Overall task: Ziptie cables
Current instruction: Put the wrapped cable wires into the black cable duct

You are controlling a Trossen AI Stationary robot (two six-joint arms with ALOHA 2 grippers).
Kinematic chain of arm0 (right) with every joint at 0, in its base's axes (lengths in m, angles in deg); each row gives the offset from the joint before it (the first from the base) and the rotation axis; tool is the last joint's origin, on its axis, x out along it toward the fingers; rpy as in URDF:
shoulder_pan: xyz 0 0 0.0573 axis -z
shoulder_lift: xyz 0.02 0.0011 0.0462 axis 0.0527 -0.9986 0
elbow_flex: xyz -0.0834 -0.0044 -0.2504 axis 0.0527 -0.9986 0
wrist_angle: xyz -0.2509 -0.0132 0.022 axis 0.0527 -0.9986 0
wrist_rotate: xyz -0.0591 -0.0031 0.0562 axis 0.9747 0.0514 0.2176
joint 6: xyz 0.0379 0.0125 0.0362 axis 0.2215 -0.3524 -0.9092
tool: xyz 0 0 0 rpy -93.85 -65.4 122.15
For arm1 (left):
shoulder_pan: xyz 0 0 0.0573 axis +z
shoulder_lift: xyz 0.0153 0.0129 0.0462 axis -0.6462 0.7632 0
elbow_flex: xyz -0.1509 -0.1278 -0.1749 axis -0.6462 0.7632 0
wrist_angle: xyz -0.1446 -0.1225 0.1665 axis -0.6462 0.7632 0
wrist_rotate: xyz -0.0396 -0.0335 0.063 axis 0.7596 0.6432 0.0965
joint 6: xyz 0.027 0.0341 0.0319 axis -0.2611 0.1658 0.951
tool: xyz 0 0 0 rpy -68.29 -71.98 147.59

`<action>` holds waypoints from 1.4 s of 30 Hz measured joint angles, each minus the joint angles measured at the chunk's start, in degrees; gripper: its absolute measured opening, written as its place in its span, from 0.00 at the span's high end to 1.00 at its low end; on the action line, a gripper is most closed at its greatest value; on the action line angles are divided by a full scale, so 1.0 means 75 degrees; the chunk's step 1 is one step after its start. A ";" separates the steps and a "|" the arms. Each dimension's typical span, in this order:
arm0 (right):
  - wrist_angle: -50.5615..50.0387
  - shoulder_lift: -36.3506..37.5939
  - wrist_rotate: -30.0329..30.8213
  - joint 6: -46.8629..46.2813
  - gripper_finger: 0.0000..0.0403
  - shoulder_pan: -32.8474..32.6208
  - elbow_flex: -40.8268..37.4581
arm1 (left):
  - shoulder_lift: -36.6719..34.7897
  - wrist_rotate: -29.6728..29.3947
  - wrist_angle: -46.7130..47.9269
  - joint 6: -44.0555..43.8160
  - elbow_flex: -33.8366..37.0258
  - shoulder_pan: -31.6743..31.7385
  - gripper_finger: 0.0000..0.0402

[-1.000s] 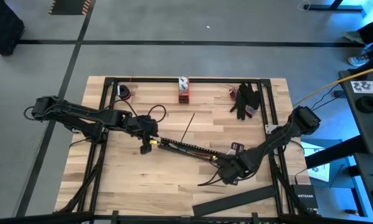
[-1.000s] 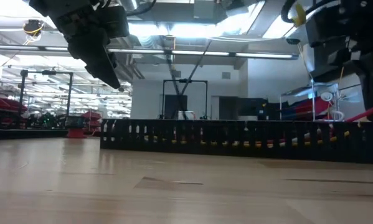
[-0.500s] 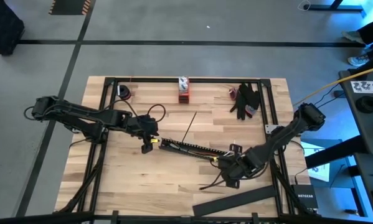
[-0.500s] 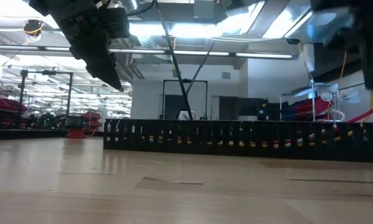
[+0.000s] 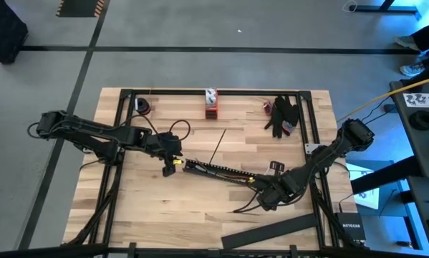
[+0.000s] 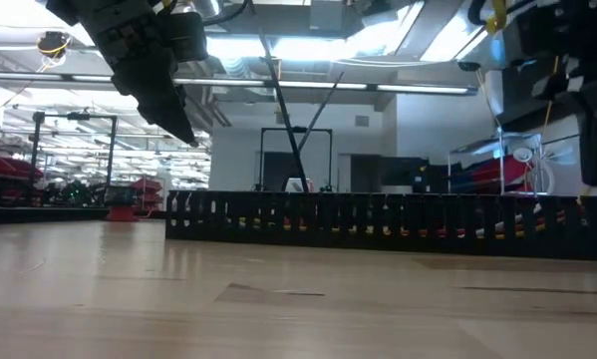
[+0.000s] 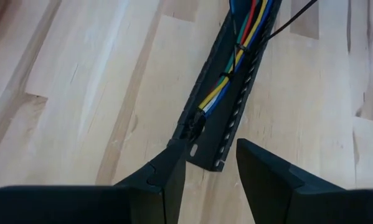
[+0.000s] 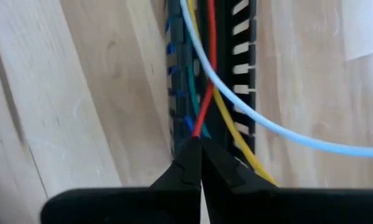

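Note:
The cables [image 7: 236, 56], blue, red, yellow, green and white wires, lie lengthwise in the long black slotted bar [image 5: 218, 172], which rests flat on the table. Thin black ties [image 7: 235, 48] cross them. My left gripper [image 7: 211, 165] is open and hovers above the bar's left end [image 7: 202, 155], one finger on each side; the low view shows this gripper [image 6: 183, 130] clear above the bar [image 6: 378, 214]. My right gripper [image 5: 263, 192] is at the bar's right end, shut on the red cable [image 8: 206, 93]. A light blue wire [image 8: 279, 127] and a yellow one [image 8: 236, 140] trail out beside it. My right gripper pinches the red cable [image 8: 198, 127] between its two fingertips [image 8: 186, 163], at the spot where it leaves the bar's right end. The fingers point down at the bar. From the pinch the cable runs straight into the channel.
A black glove [image 5: 283, 115], a red and white object [image 5: 211, 102] and a small roll [image 5: 142, 106] lie along the far edge. A thin black tie end sticks up from the slotted bar. A flat black bar [image 5: 268, 231] lies near the near edge. Black frame rails [image 5: 121, 129] border the table.
My right gripper has barely moved, still shut on the red cable. The slotted bar has slid slightly to the right.

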 joint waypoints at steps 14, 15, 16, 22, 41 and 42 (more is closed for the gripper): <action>-0.0814 0.0055 -0.0049 0.0014 1.00 0.0108 0.0287 | 0.0000 0.0000 -0.0007 -0.0024 0.0000 0.0000 0.66; -0.1034 0.0057 0.0154 0.0015 1.00 0.0105 0.0387 | 0.0000 0.0000 -0.0006 -0.0024 0.0000 0.0000 0.66; -0.1194 0.0100 0.0355 0.0016 1.00 0.0108 0.0442 | 0.0000 -0.0003 -0.0013 -0.0024 0.0000 0.0000 0.66; -0.0944 0.0287 0.0980 0.0044 1.00 0.0650 0.0214 | 0.0000 -0.0003 -0.0014 -0.0022 0.0000 0.0000 0.66; -0.0689 0.0539 -0.1809 0.0413 1.00 0.1343 -0.0302 | -0.0003 -0.0053 -0.0012 0.0040 -0.0006 0.0000 0.66; -0.0673 0.0539 -0.1890 0.0378 1.00 0.1343 -0.0355 | -0.0001 -0.0054 -0.0009 0.0043 -0.0006 0.0000 0.66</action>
